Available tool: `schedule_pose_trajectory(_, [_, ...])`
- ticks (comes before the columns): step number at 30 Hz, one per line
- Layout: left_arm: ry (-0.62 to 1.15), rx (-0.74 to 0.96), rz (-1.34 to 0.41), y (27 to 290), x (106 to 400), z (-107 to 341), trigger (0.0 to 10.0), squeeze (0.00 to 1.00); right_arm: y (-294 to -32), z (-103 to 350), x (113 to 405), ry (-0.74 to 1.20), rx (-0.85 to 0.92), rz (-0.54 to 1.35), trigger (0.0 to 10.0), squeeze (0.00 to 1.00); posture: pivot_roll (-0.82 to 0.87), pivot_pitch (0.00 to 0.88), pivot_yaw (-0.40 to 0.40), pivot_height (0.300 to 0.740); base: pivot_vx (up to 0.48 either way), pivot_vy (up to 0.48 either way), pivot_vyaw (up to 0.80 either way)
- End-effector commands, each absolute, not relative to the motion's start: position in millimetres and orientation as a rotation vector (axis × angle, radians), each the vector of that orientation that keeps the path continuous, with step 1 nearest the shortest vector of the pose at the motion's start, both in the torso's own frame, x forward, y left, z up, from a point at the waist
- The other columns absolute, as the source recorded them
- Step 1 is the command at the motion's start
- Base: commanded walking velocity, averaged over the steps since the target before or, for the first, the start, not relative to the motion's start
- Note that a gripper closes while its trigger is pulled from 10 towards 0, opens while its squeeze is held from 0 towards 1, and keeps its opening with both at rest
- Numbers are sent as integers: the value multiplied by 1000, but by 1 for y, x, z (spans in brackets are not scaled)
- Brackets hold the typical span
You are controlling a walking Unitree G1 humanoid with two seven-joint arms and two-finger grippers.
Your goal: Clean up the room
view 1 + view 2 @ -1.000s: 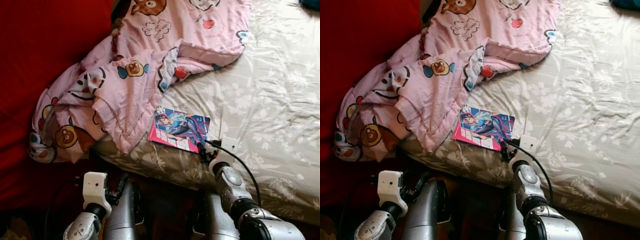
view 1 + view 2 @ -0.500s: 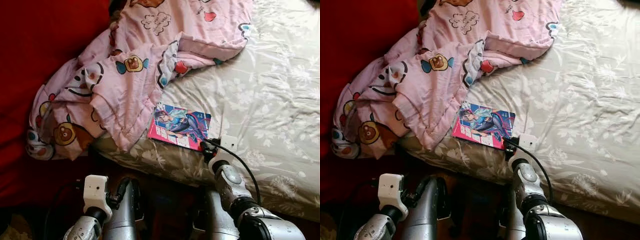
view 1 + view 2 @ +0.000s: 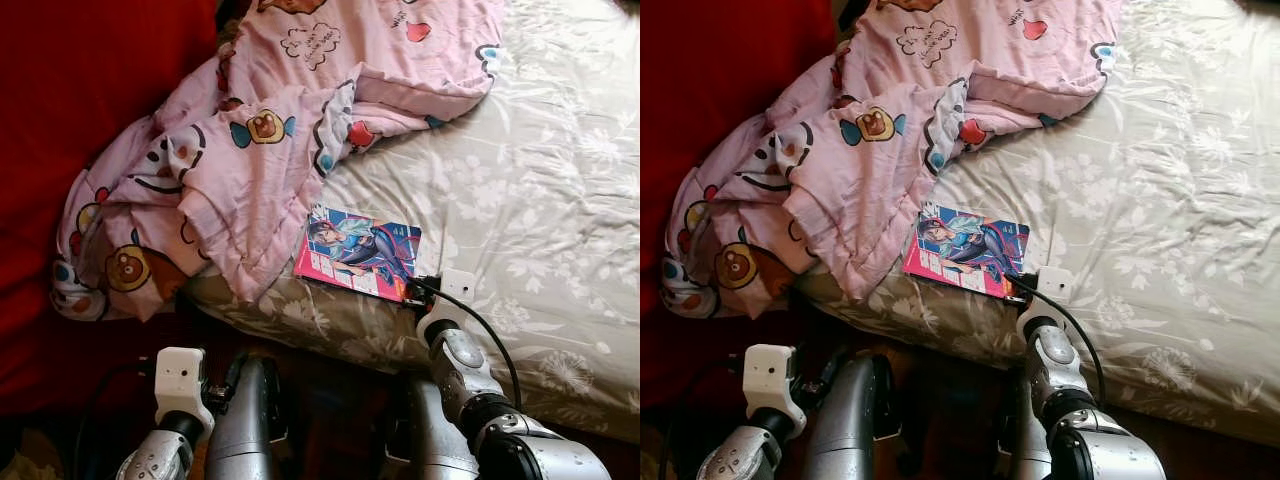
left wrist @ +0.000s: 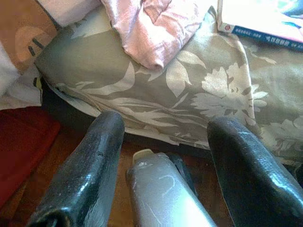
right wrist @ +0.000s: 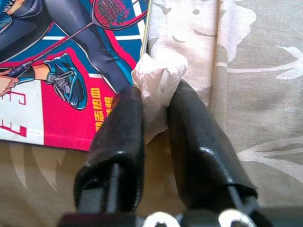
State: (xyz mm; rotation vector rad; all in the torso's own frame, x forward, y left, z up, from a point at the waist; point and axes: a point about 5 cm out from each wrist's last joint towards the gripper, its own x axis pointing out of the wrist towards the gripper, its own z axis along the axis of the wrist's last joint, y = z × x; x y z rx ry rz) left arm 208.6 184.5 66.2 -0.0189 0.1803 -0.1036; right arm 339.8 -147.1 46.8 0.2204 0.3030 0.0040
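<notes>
At the bed's (image 3: 560, 200) edge, my right gripper (image 5: 158, 101) pinches a crumpled white tissue (image 5: 158, 78) beside the comic book (image 3: 360, 253). Soft and light, it should lift easily. My left gripper (image 4: 165, 142) hangs spread apart below the blanket (image 3: 250, 150).

One comic book (image 3: 360, 253), one pink blanket (image 3: 250, 160). One bed (image 3: 540, 200). One white wad (image 5: 158, 80).

You're in home bedroom: bed (image 3: 560, 200) with pale floral sheet, rumpled pink cartoon-print blanket (image 3: 260, 150), comic book (image 3: 360, 252) lying near mattress edge, red fabric (image 3: 90, 90) alongside.
</notes>
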Motion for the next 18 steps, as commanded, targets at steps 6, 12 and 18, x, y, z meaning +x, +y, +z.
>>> schedule_pose_trajectory(6, [219,-15,-72,192,200,59,10000,0,-147,32,328,354,225,-3,0,0,136,399,9,615,0,0,0])
schedule_pose_trajectory(12, [221,-16,-71,191,201,58,10000,0,-147,30,327,359,221,-1,0,0,130,389,7,615,0,0,0])
schedule_pose_trajectory(18, [227,-13,-59,191,207,51,10000,0,-150,26,323,360,216,-11,0,0,118,347,2,615,0,0,0])
